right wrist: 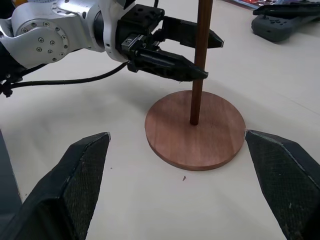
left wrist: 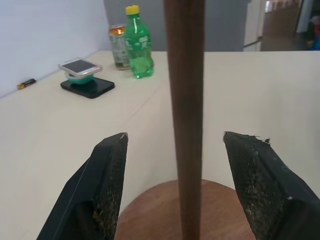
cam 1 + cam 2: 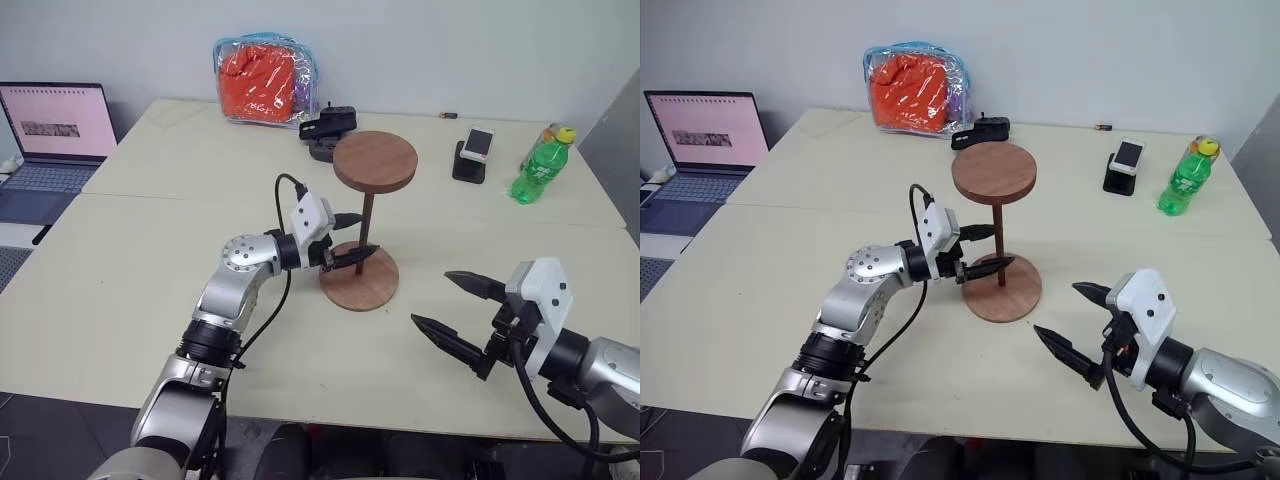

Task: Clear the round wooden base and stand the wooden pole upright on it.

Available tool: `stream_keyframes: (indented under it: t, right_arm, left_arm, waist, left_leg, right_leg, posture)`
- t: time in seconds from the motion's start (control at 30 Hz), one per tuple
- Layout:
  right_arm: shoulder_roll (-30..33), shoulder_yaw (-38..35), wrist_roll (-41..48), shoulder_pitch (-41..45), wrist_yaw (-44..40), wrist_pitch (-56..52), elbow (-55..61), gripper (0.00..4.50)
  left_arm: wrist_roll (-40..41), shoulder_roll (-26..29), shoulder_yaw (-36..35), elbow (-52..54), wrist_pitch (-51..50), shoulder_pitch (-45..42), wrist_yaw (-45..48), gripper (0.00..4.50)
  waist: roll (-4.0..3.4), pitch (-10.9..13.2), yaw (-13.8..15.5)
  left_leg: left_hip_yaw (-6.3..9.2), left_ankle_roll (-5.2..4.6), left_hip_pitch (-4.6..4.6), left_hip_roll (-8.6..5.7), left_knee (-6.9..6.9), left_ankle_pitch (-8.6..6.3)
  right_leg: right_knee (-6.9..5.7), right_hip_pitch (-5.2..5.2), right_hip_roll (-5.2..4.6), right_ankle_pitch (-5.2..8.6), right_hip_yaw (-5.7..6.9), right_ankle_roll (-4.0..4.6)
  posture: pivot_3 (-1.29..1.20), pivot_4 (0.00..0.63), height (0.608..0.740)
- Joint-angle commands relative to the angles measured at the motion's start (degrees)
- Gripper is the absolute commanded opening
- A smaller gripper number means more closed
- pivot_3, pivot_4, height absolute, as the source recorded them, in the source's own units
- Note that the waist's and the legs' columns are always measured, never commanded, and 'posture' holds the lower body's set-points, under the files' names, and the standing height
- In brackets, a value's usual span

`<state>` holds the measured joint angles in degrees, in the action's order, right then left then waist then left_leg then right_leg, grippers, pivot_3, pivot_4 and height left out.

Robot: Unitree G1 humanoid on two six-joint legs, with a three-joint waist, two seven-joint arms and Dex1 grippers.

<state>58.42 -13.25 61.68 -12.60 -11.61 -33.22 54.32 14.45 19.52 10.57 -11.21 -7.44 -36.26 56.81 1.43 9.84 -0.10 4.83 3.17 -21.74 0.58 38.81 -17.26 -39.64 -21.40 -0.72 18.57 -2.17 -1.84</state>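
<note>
On the bench (image 3: 150, 300) I see the wooden pole (image 3: 367, 215) upright in the round wooden base (image 3: 360, 278); left gripper (image 3: 352, 255) open around it, right gripper (image 3: 458, 313) open.

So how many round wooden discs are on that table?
2: the round wooden base flat on the table, and a smaller disc atop the wooden pole standing in it.

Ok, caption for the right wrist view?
Wooden pole standing upright in round wooden base, open left gripper straddling it.
</note>
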Motion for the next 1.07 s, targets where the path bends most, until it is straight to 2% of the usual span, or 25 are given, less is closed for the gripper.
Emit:
stream_keyframes:
  t: [0.03,0.27,0.47,0.57,0.7,0.87,1.07]
  right_arm:
    - [-0.69,-0.78,-1.91,0.71,-1.85,-0.21,2.01,4.5]
    - [-1.94,-1.92,-4.76,0.31,-4.5,-0.68,1.06,4.5]
    - [0.75,-6.6,-7.97,0.44,-13.63,-0.96,-4.3,4.5]
    - [2.22,-8.07,-9.94,1.31,-19.46,-0.25,-7.53,4.5]
    - [3.22,-9.35,-11.67,3.02,-27.41,1.22,-11.99,4.5]
    - [4.0,-9.16,-14.95,5.79,-36.24,3.58,-17.5,4.5]
    - [4.67,-8.35,-17.06,9.66,-43.14,4.44,-22.15,4.5]
  left_arm:
    - [0.69,1.12,0.41,1.84,-1.26,-1.19,2.88,3.16]
    - [-0.61,3.84,-0.82,0.01,-1.7,-2.07,3.41,3.16]
    - [-3.16,13.36,-1.86,0.96,-3.12,-2.19,5.61,3.16]
    - [-1.99,17.66,-3.99,3.23,-6.23,-1.81,6.47,3.16]
    - [2.05,24.95,-8.45,10.9,-10.75,2.95,9.77,3.16]
    - [5.46,31.1,-15.52,17.35,-16.87,10.87,8.82,3.16]
    - [7.69,34.24,-21.63,21.16,-19.46,19.12,7.43,3.16]
  waist:
    - [0.0,0.0,-0.02]
    - [0.0,0.0,-0.03]
    - [-0.03,0.02,-0.26]
    - [-0.04,0.04,-0.2]
    - [-0.02,0.14,-0.4]
    - [-0.1,0.21,-0.39]
    - [-0.16,0.25,-0.41]
  left_leg:
    - [0.0,-0.01,0.0,0.0,0.0,0.0]
    - [0.03,-0.03,0.0,0.0,0.0,-0.02]
    - [0.0,-0.04,0.04,-0.01,-0.04,-0.02]
    - [0.02,-0.05,0.04,0.01,-0.05,-0.03]
    - [0.02,-0.07,0.01,0.09,-0.04,-0.04]
    - [0.0,-0.14,0.02,0.12,-0.07,-0.08]
    - [-0.01,-0.18,0.04,0.14,-0.08,-0.1]
  right_leg:
    - [0.0,0.0,0.0,0.0,0.0,0.0]
    - [-0.01,0.0,0.0,0.0,0.02,0.0]
    - [-0.02,-0.02,0.05,0.0,0.0,0.0]
    - [-0.02,-0.02,0.05,0.0,0.02,0.01]
    - [-0.01,-0.06,0.04,0.0,0.01,0.01]
    - [0.04,-0.04,-0.01,0.0,0.0,0.01]
    - [0.04,-0.04,-0.13,0.0,-0.02,0.01]
  posture:
    - [0.0,0.15,0.74]
    - [0.0,0.15,0.74]
    - [0.0,0.15,0.74]
    - [0.0,0.15,0.74]
    - [0.0,0.15,0.74]
    - [0.0,0.15,0.74]
    - [0.0,0.15,0.74]
